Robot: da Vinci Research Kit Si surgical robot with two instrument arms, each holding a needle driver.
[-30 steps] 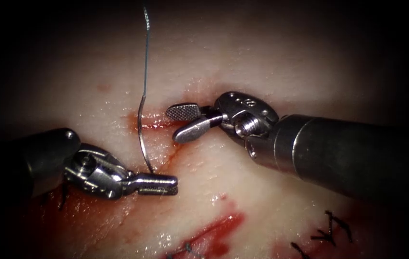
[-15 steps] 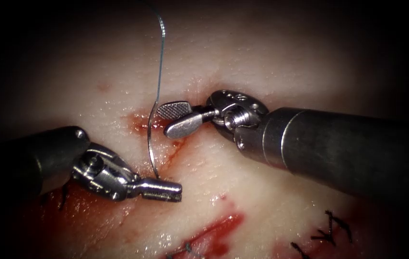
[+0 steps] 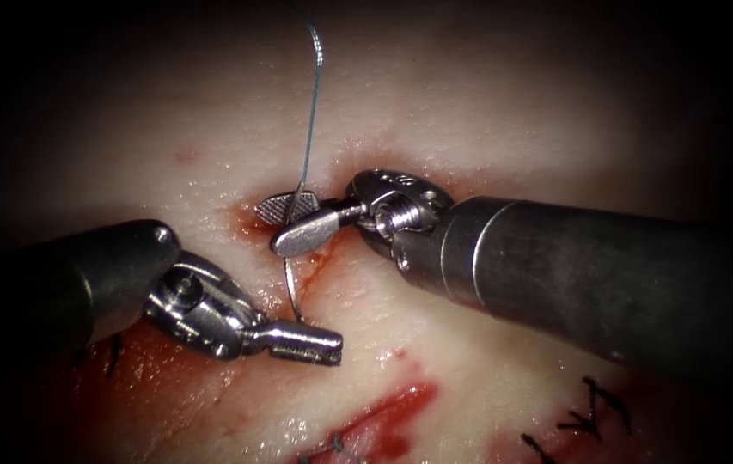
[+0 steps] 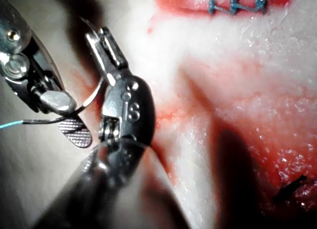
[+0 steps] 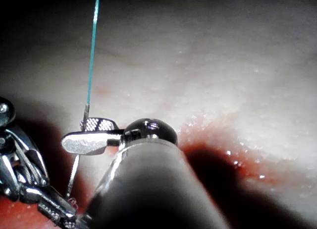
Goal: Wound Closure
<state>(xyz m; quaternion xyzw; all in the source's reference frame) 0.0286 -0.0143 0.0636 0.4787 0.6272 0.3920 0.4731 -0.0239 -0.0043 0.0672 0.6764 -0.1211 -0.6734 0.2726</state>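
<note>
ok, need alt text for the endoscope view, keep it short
The left arm's steel needle driver holds the thin curved steel needle near its tip, jaws shut, above the pale pork tissue. The right arm's steel needle driver has its jaws open around the needle's tail end, where the blue-grey thread rises. Red fluid pools below.

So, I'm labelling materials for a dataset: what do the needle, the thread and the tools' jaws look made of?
The needle, held near its tip by the left tool and passing between the right tool's open jaws, looks like polished steel: thin, curved, glinting. The thread looks like a smooth blue-green synthetic strand, though the type is unclear. Both tools' jaws look like bright metal with cross-hatched gripping faces.
</note>
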